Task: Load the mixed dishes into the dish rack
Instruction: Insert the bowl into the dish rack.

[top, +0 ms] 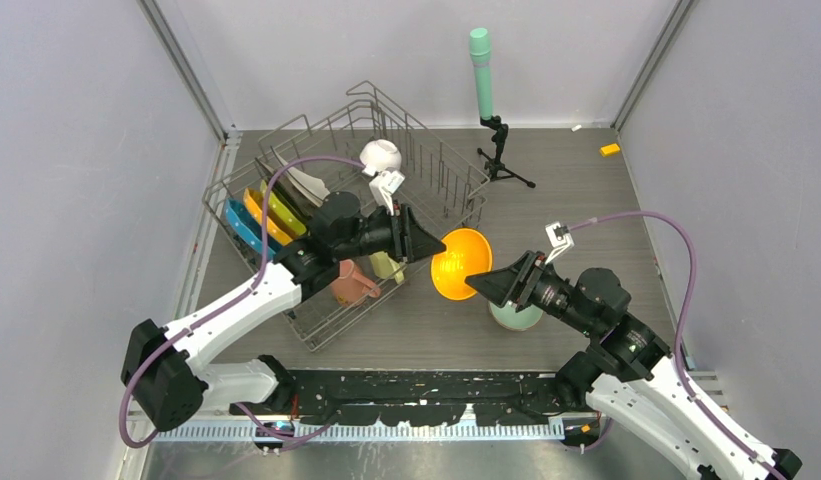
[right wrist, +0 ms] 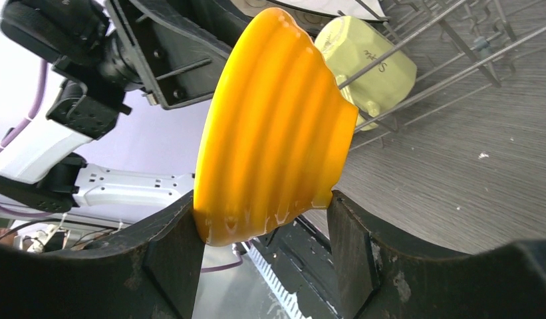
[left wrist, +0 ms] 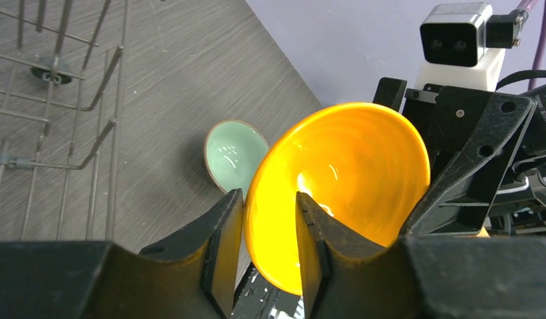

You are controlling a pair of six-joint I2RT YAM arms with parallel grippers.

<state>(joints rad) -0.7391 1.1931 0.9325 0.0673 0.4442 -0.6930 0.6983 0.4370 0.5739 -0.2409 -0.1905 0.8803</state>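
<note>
The orange bowl hangs on edge above the table, just right of the dish rack. My right gripper is shut on it, one finger on the rim and the other on the foot, as the right wrist view shows. My left gripper is open and its fingers straddle the bowl's rim, one outside and one inside, with a gap. In the rack stand blue, orange and yellow-green plates, a white plate, a pink mug, a pale-yellow mug and a white bowl.
A pale-green bowl sits on the table under my right wrist and also shows in the left wrist view. A green-topped cylinder on a black tripod stands behind the rack. A small orange block lies far right.
</note>
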